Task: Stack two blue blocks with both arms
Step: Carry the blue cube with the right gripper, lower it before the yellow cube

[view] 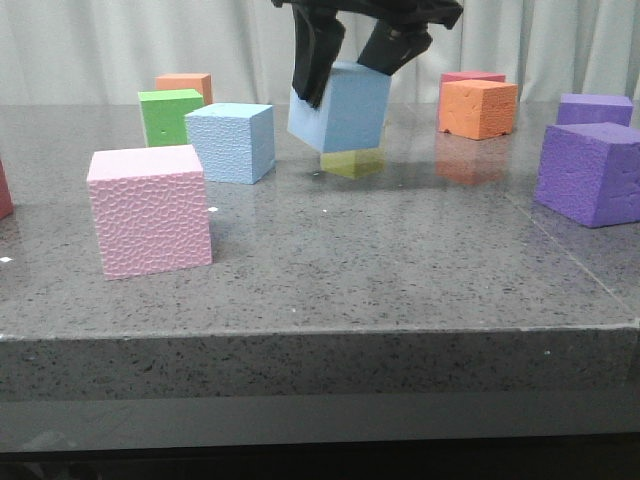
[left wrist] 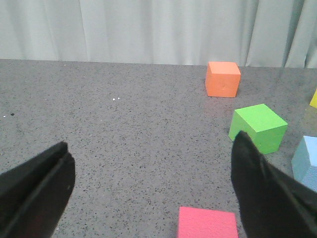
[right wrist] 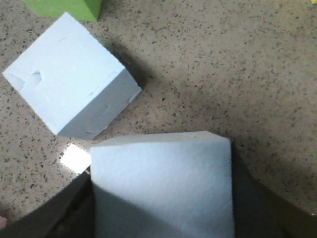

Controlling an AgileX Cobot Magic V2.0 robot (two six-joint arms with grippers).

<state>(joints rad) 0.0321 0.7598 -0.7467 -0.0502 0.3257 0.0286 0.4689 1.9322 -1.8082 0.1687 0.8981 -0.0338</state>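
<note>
Front view: a speckled grey stone counter (view: 330, 280) with pale curtains (view: 120, 40) behind it. No writing or labels can be read on anything. The right end effector (view: 348, 70) pinches a smooth blue block (view: 345, 108), holding it tilted above the counter. A second, pebbly blue block (view: 232, 142) rests on the counter just to its left, apart from it. Also on the counter: one pink cube (view: 150, 210) near the front, one green cube (view: 168, 115), two orange cubes, one at the back left (view: 185, 86) and one at the back right (view: 478, 108), two purple cubes (view: 590, 172) on the right, and one yellow cube (view: 352, 163) partly hidden behind the held block.

Left wrist view: the left end effector (left wrist: 148, 198) is spread wide with nothing between its black fingers (left wrist: 257, 183), above bare counter. One orange, one green and one red-pink cube (left wrist: 208, 223) are visible.

Right wrist view: the held block fills the lower part, gripped on both sides; the other blue block lies on the counter nearby, not touching.
</note>
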